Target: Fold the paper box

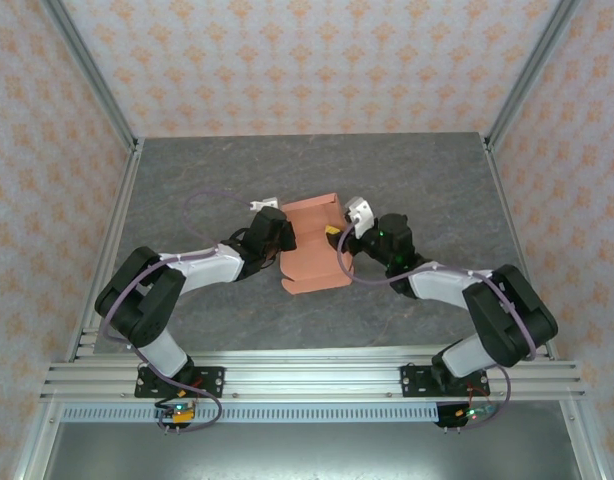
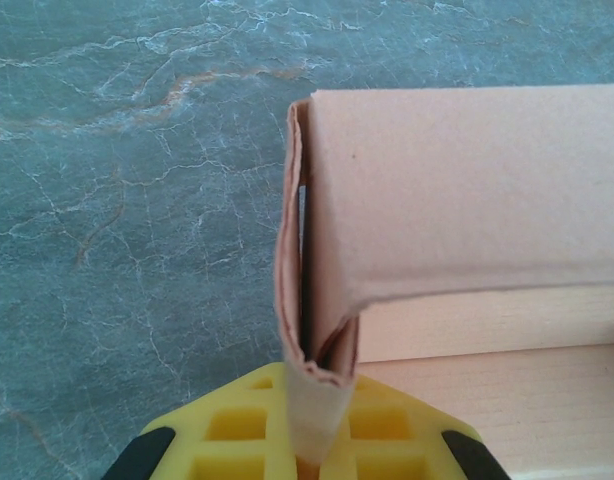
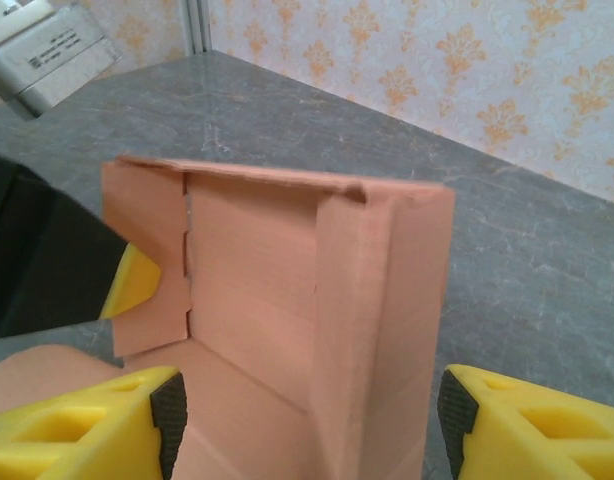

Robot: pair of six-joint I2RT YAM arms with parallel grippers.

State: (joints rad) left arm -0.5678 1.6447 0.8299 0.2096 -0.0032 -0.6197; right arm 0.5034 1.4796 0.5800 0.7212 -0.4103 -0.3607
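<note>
The left gripper [image 2: 312, 445] is pressed together on a standing wall of the paper box [image 1: 312, 257]. In its own wrist view, a thin edge of salmon card runs down between the yellow pads [image 2: 237, 430]. That wall looks doubled over on itself, with a narrow dark slit between the two layers. From above, this claw sits at the box's left side, tight against it.

The right gripper [image 3: 307, 420] is spread wide. One yellow finger stands on each side of an upright corner of the box, and I can't see either one pressing the card. It comes in from the box's right side, opposite the other claw.

The box sits on the grey marbled table [image 1: 207, 170], roughly midway between the two arms and well out from their bases. Its floor panel lies flat. The right wrist view shows a tall wall standing, with a side wall turned in against it at the right. At the left a shorter flap with notched tabs stands beside a gap, so it isn't tucked in.

I'd say the job is partway done. The tray shape is forming and at least two walls are up, but that flap is held in the left gripper and the top is open. From overhead, the near end looks lower and less formed. The held flap needs locking in, and the rest needs raising.
</note>
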